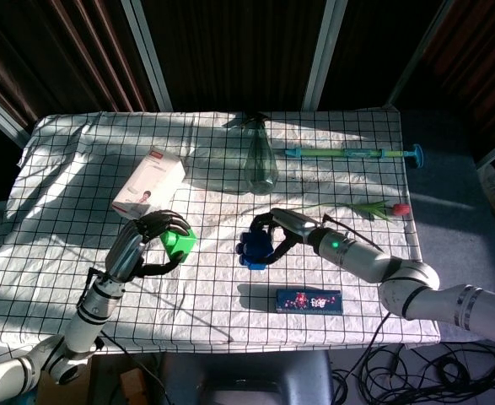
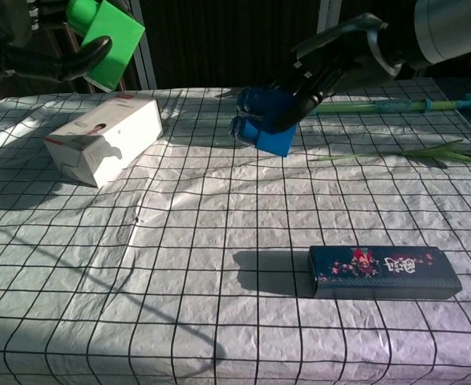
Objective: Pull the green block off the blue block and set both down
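The two blocks are apart. My left hand (image 1: 146, 240) grips the green block (image 1: 178, 242), which shows at the top left of the chest view as the green block (image 2: 103, 30) held above the table. My right hand (image 1: 279, 234) holds the blue block (image 1: 254, 248) a little above the cloth near the table's middle. In the chest view the blue block (image 2: 267, 120) hangs in the fingers of my right hand (image 2: 319, 68), its studs facing left.
A white carton (image 1: 148, 186) lies behind my left hand. A dark printed box (image 1: 308, 300) lies near the front edge. A glass spray bottle (image 1: 260, 159), a long teal syringe-like tool (image 1: 357, 153) and a tulip (image 1: 373, 207) lie further back on the checked cloth (image 1: 61, 169).
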Robot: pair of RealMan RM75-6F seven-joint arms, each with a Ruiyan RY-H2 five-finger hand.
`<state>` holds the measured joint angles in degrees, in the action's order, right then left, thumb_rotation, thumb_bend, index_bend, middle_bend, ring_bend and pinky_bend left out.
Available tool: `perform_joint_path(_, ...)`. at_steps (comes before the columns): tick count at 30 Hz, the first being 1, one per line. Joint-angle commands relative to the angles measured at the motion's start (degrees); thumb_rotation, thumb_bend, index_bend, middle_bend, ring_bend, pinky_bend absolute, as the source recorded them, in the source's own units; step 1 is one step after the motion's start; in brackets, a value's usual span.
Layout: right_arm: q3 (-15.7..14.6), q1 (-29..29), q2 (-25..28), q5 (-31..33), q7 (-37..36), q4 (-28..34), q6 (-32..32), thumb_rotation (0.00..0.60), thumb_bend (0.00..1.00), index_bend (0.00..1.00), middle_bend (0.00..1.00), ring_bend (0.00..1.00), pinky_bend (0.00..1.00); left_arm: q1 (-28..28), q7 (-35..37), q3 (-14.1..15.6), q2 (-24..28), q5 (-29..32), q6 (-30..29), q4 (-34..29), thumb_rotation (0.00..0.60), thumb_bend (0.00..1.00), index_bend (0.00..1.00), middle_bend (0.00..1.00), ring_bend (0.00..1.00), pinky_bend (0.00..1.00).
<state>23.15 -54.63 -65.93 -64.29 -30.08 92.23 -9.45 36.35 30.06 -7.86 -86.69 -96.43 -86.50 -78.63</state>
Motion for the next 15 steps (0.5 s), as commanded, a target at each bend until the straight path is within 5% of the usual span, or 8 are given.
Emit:
perform_joint_path(1,-4.14,0.94,-0.37,-1.02,4.16,-3.50,-3.98,0.600,0.34,0.89,0.67,0.48,0.06,-2.11,-0.26,2.11,0.41,2.31,1.69,3.86,0.600,0.80,0.73,0.82,0.82,1.00)
perform_joint_path(11,-18.94,-0.75,-8.07,11.51,26.40,-14.37,-17.79,0.600,0.34,0.70,0.62,0.35,0.06,-5.54,7.33,7.55,-9.87,7.26,11.68,26.98,0.600,0.78,0.72,0.80,0.79,1.00)
perform_joint_path(15,-23.89,-2.50,-10.01,17.02,37.17,-15.44,-22.14,0.600,0.34,0.53,0.47,0.22,0.04,-5.92,8.34,8.81,-12.66,6.95,13.77,32.10,0.600,0.75,0.70,0.77,0.66,0.83)
